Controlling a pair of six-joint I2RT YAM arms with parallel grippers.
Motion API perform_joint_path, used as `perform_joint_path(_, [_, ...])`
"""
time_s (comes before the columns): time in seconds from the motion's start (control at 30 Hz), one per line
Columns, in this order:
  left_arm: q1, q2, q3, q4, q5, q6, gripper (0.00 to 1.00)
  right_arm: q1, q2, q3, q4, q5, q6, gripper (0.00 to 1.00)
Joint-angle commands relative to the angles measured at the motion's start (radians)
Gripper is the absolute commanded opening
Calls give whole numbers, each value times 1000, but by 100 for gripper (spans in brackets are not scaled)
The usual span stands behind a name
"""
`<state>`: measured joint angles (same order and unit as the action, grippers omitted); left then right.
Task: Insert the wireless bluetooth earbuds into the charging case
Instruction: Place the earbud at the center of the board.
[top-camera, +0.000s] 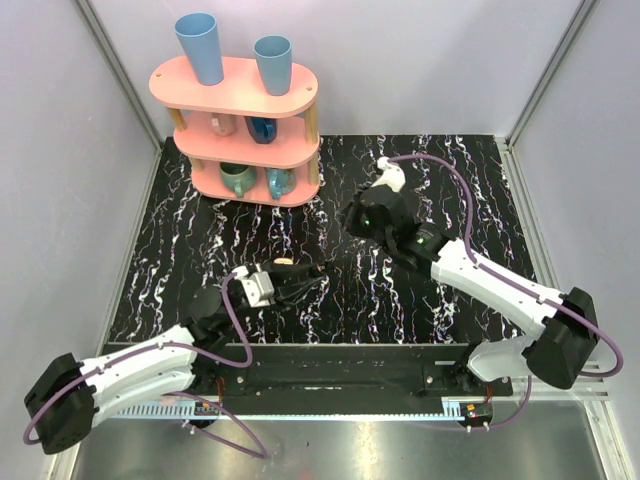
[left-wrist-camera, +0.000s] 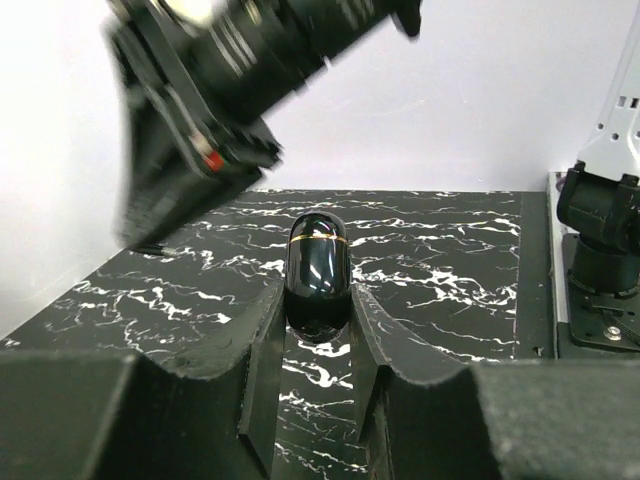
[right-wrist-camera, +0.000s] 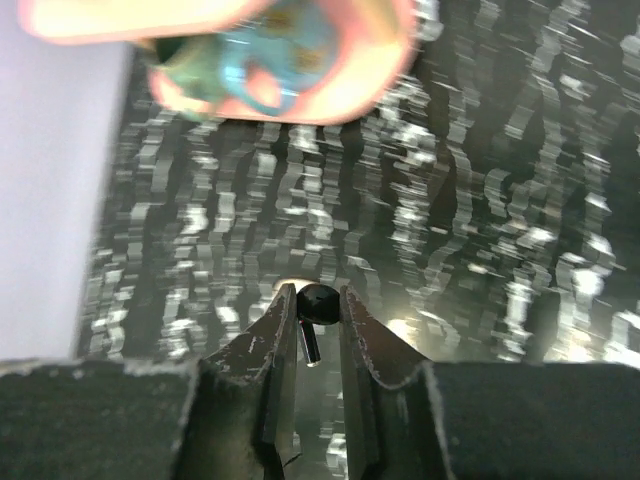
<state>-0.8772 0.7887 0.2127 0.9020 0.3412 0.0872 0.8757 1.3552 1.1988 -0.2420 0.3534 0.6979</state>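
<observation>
Black charging case in left fingers (table middle)

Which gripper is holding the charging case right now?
The left gripper: its fingers clamp the glossy black charging case. The right gripper pinches only a tiny dark stemmed piece.

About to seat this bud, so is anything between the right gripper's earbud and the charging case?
Nothing visible lies between the earbud in the right gripper and the charging case in the left gripper. But the case looks shut, so its lid is in the way.
</observation>
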Motion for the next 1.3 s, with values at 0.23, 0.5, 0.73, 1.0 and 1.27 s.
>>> perform_joint_path(0.23, [-2,-184,11,-146,-247,-21,0,-110,10,-353,-105,-269,112,8])
perform_joint_path(0.5, [-2,-134,77,-216,-245,-113,0,-110,91,-410,-63,-298,130,14])
perform_joint_path(0.73, [-2,-105,68,-173,-240,-155,0,-87,150,-427,-29,-156,163,19])
perform_joint_path(1.0, [-2,-115,63,-183,-272,-141,0,3,185,-410,-25,67,170,33])
perform_joint_path(1.27, [-2,-115,59,-187,-272,-152,0,17,156,-409,-60,87,192,39])
